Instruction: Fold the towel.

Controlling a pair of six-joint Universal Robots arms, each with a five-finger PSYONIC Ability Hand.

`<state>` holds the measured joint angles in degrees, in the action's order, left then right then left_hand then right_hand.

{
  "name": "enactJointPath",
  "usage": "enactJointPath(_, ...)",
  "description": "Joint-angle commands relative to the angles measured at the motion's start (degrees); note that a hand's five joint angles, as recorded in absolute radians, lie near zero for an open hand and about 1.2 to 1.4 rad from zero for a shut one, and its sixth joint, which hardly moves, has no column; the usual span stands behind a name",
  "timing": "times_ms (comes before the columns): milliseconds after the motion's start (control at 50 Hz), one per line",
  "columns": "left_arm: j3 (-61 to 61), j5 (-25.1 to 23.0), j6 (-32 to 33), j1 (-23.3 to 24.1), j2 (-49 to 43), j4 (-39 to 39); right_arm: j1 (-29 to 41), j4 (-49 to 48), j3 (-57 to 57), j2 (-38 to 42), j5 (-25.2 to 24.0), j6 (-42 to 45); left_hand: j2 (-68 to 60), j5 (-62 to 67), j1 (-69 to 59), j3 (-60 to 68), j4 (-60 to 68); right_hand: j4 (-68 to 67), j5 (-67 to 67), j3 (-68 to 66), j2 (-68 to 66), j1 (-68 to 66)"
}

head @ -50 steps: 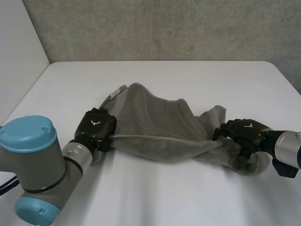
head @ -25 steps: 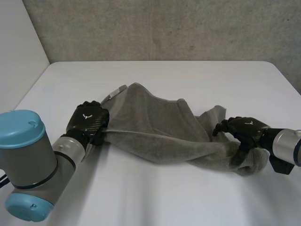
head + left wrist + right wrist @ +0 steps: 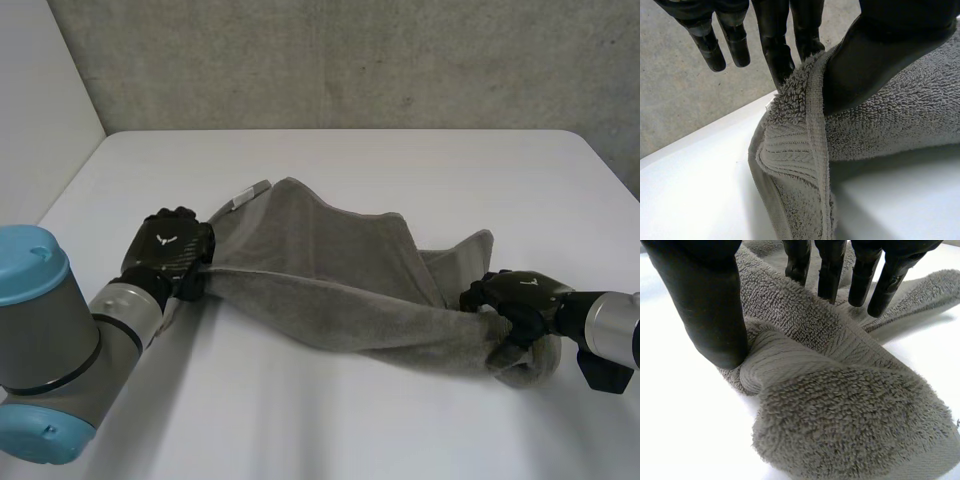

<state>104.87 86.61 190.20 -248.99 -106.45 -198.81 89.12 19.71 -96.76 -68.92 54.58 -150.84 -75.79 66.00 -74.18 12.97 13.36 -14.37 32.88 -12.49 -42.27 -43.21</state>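
A grey towel point(image 3: 330, 260) lies bunched and stretched across the white table point(image 3: 420, 165) between my two hands. My left hand point(image 3: 167, 254) is at the towel's left end. In the left wrist view its thumb point(image 3: 875, 55) pinches the hemmed edge of the towel point(image 3: 805, 145) against a finger. My right hand point(image 3: 520, 295) is at the towel's right end, fingers curled over a thick roll of cloth. In the right wrist view the thumb point(image 3: 705, 305) and the fingers point(image 3: 831, 270) press on either side of a ridge of the towel point(image 3: 840, 405).
A small white label point(image 3: 245, 197) sticks out of the towel's far left edge. A grey concrete wall point(image 3: 350, 60) stands behind the table. My left arm point(image 3: 50, 350) lies along the table's left front.
My left hand has drawn its end of the towel to the left, pulling the cloth tauter. My right hand has shifted slightly toward the front and curled tighter on its end.
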Motion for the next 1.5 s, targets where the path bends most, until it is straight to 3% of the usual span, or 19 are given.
enactJointPath(20, 0.33, -0.04, 0.00, -0.18, 0.63, 0.00, -1.05, 0.16, -2.12, -1.39, -1.67, 1.34, -4.21, 4.00, -5.82, -2.97, -3.36, 4.37, 0.68, 2.49, -1.29, -0.35)
enactJointPath(300, 2.09, -0.39, 0.00, -0.10, 2.48, 0.00, -1.23, 0.16, -3.26, -4.38, -2.03, 1.08, -4.21, 4.00, -5.82, -2.97, -3.36, 4.37, 6.06, 2.49, -6.67, -5.74)
enactJointPath(400, 2.71, -1.53, 0.00, -0.10, 2.39, 0.00, -0.61, 0.07, -3.53, -4.03, -2.11, 1.34, -4.21, 4.00, -5.82, -2.97, -3.36, 4.37, 18.17, 2.49, -18.78, -17.85)
enactJointPath(440, 2.71, -2.85, 0.00, -0.18, 2.13, 0.00, -0.26, -0.11, -3.35, -3.33, -2.03, 1.60, -4.21, 4.00, -5.82, -2.97, -3.36, 4.37, 37.02, 2.49, -37.63, -36.69)
enactJointPath(620, -2.29, -4.87, 0.09, -1.59, -2.70, 0.00, 2.37, 0.16, 1.92, -1.13, -1.67, 2.84, -4.21, 4.00, -5.82, -2.97, -3.36, 4.37, 37.12, 2.49, -37.73, -36.79)
enactJointPath(740, -7.49, -4.87, 0.70, -1.77, -4.38, 0.09, 6.51, 0.68, 11.33, 0.72, -0.09, 2.13, -4.21, 4.00, -5.82, -2.97, -3.36, 4.37, 37.12, 2.49, -37.73, -36.79)
enactJointPath(960, -19.95, -4.87, 5.62, -1.77, -10.17, 2.28, 10.72, 4.90, 27.83, 10.55, 5.09, 2.57, -4.21, 4.00, -5.82, -2.97, -3.36, 4.37, 37.12, 2.49, -37.73, -36.79)
enactJointPath(1280, -16.90, -4.96, 5.45, -0.89, -11.06, 3.95, 12.48, 5.61, 26.09, 11.70, 6.50, 2.75, -4.21, 4.00, -5.82, -2.97, -3.36, 4.37, 37.12, 2.49, -37.73, -36.79)
enactJointPath(1340, -16.19, -4.96, 5.45, -0.80, -10.80, 4.04, 12.57, 5.61, 26.00, 12.06, 6.50, 2.75, -4.21, 4.00, -5.82, -2.97, -3.36, 4.37, 29.15, 2.49, -29.76, -28.83)
enactJointPath(1500, -14.96, -4.96, 5.54, -1.33, -10.09, 4.04, 12.83, 5.61, 26.00, 11.00, 6.41, 2.40, -4.21, 4.00, -5.82, -2.97, -3.36, 4.37, 25.07, 2.49, -25.68, -24.74)
